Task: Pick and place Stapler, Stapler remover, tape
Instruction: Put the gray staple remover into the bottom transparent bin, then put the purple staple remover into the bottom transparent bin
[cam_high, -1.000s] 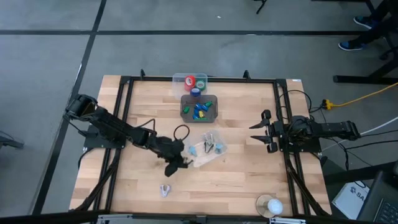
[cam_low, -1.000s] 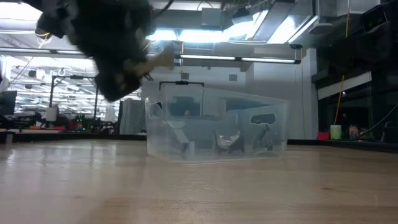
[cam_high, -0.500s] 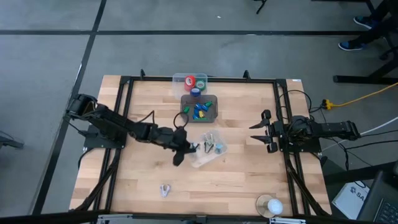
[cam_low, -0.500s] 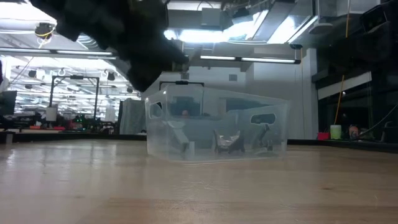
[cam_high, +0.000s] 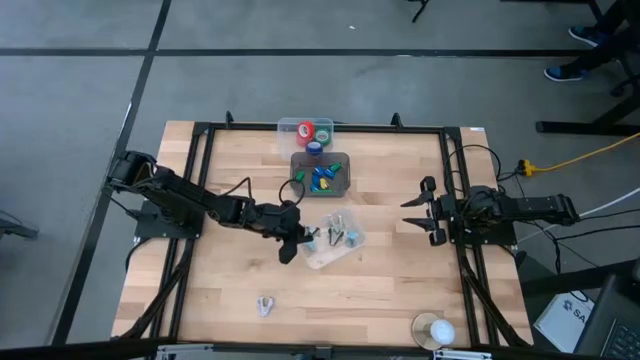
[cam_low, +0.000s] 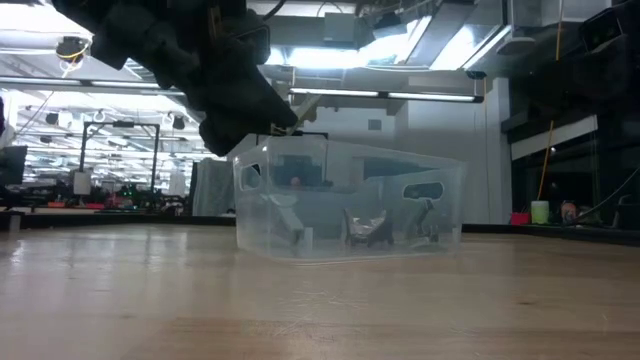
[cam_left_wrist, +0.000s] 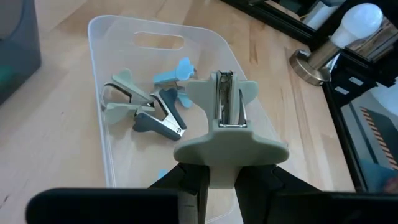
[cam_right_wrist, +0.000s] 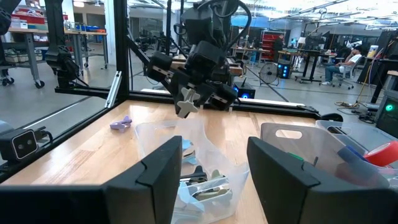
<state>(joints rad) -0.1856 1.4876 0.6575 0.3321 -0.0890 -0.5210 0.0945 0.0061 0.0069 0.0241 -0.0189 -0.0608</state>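
Left gripper (cam_high: 291, 240), clenched on a pale grey staple remover (cam_left_wrist: 224, 118), hangs over the near end of a clear bin (cam_left_wrist: 104, 74) at table centre. Inside the bin lie more staple removers (cam_left_wrist: 144, 109), grey, dark and light blue. Just beyond it stand a grey bin (cam_high: 320, 173) of small coloured pieces and a far container with tape rolls (cam_high: 313, 134), red, green and blue. One lavender remover (cam_high: 265, 305) lies alone near the front edge; a white bulb on a round base (cam_high: 433, 329) stands at the front right. Bare wood surrounds the clear bin on all sides. Right gripper (cam_high: 418, 213) waits at the table's right side, fingers (cam_right_wrist: 158, 180) spread apart, released.
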